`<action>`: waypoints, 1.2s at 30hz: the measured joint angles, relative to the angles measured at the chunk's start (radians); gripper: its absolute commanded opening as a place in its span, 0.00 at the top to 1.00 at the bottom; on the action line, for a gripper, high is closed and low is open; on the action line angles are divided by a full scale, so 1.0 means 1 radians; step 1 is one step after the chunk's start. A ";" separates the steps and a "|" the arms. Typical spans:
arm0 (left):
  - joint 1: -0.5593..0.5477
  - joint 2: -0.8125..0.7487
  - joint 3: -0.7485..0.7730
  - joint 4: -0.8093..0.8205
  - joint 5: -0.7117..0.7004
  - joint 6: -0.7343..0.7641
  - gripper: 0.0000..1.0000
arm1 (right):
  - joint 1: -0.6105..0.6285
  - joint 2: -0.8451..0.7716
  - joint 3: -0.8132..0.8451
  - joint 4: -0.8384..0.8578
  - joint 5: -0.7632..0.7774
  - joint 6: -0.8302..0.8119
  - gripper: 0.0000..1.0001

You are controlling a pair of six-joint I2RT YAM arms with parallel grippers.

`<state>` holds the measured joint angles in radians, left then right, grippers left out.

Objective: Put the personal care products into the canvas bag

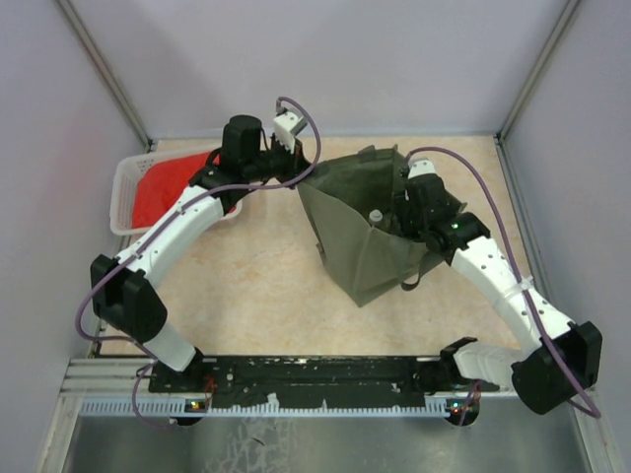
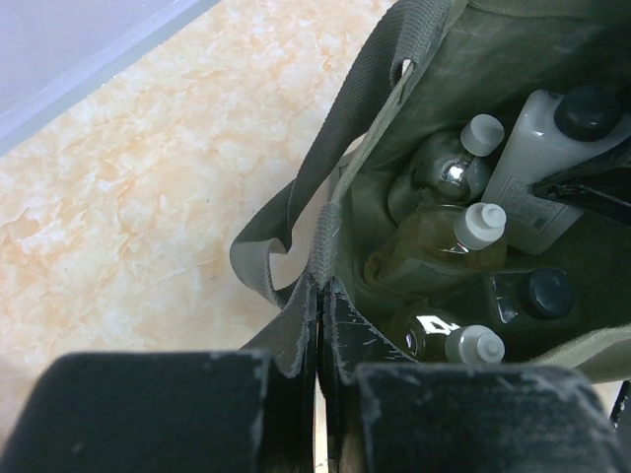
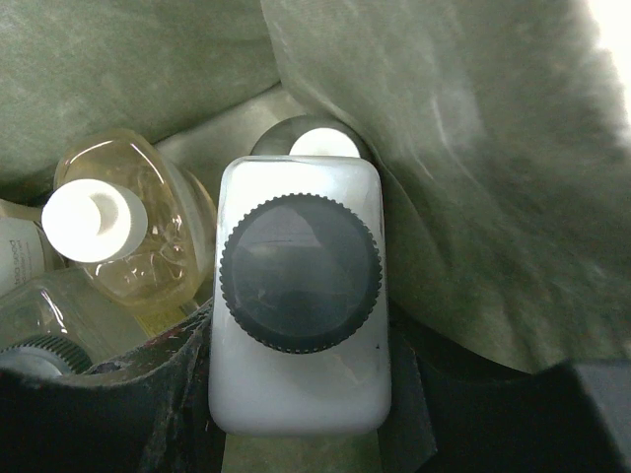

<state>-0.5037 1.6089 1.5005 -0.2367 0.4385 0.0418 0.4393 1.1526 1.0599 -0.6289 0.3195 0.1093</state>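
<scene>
The olive-green canvas bag (image 1: 360, 246) stands open at the table's middle. My left gripper (image 1: 298, 175) is shut on the bag's rim (image 2: 330, 222) beside a loop handle (image 2: 258, 258), with its fingertips (image 2: 347, 310) pinched on the fabric. My right gripper (image 1: 406, 219) reaches inside the bag and is shut on the white bottle with the dark-grey cap (image 3: 299, 379), which is upright between its fingers (image 3: 163, 399). This bottle also shows in the left wrist view (image 2: 542, 163). Inside lie two amber bottles with white caps (image 2: 439, 246) (image 2: 434, 335), a clear bottle with a black cap (image 2: 537, 294) and another white-capped bottle (image 2: 449, 172).
A white lattice basket (image 1: 126, 202) holding a red cloth (image 1: 163, 187) stands at the back left, close to my left arm. Enclosure walls ring the table. A metal rail (image 1: 296, 394) runs along the near edge.
</scene>
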 measured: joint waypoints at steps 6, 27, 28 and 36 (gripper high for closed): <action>0.000 0.002 0.005 -0.003 0.000 0.000 0.78 | 0.001 0.019 0.004 0.002 -0.006 0.007 0.05; 0.006 0.022 0.126 -0.077 -0.048 0.004 0.04 | 0.106 0.136 0.469 -0.100 0.085 -0.068 0.01; 0.007 0.021 0.135 -0.079 -0.053 0.004 0.03 | 0.107 0.149 0.509 -0.101 0.092 -0.078 0.01; 0.033 -0.021 0.158 -0.103 -0.114 0.003 0.00 | 0.080 0.261 0.717 -0.096 0.107 -0.148 0.01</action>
<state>-0.4706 1.5875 1.6585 -0.3401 0.3248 0.0452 0.5198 1.4132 1.7767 -0.7246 0.4267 -0.0383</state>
